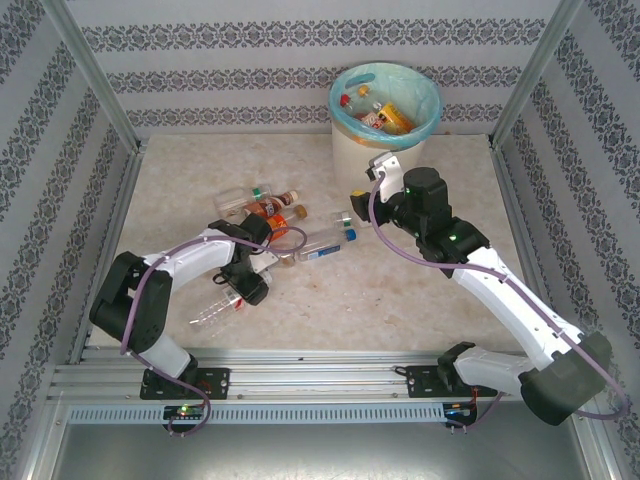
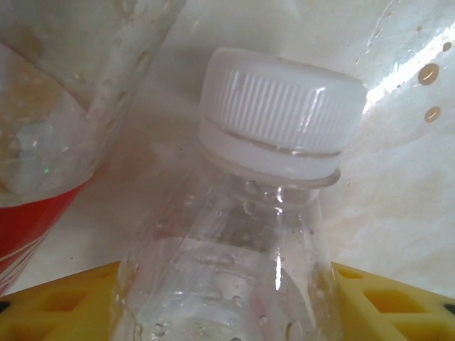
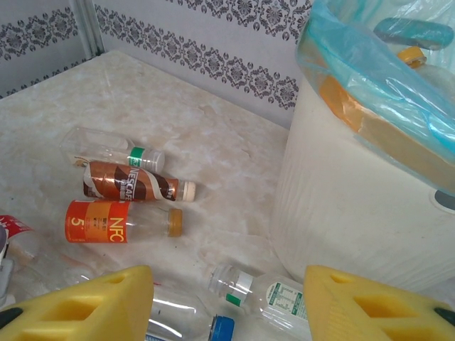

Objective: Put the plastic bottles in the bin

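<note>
My left gripper (image 1: pixel 243 290) is low over the table at the near side of the pile, closing on a clear bottle with a white cap (image 2: pixel 281 106). Its yellow fingers (image 2: pixel 64 309) are at both sides of the bottle, and a red-labelled bottle (image 2: pixel 28 220) lies just to its left. Several plastic bottles (image 1: pixel 268 208) lie mid-table, among them a brown one (image 3: pixel 128 186) and an orange-labelled one (image 3: pixel 106 222). My right gripper (image 3: pixel 224 312) hangs open and empty beside the bin (image 1: pixel 352 150), above a green-labelled bottle (image 3: pixel 277 295) and a blue-capped one (image 3: pixel 220 328). The bin (image 3: pixel 355 213) holds several bottles (image 1: pixel 388 118).
A clear bottle (image 1: pixel 213 311) lies near the left arm. Patterned walls and metal posts (image 1: pixel 95 80) close in the table on three sides. The bin's teal bag (image 3: pixel 362 78) overhangs its rim close to my right gripper. Bare tabletop (image 1: pixel 400 300) lies between the arms.
</note>
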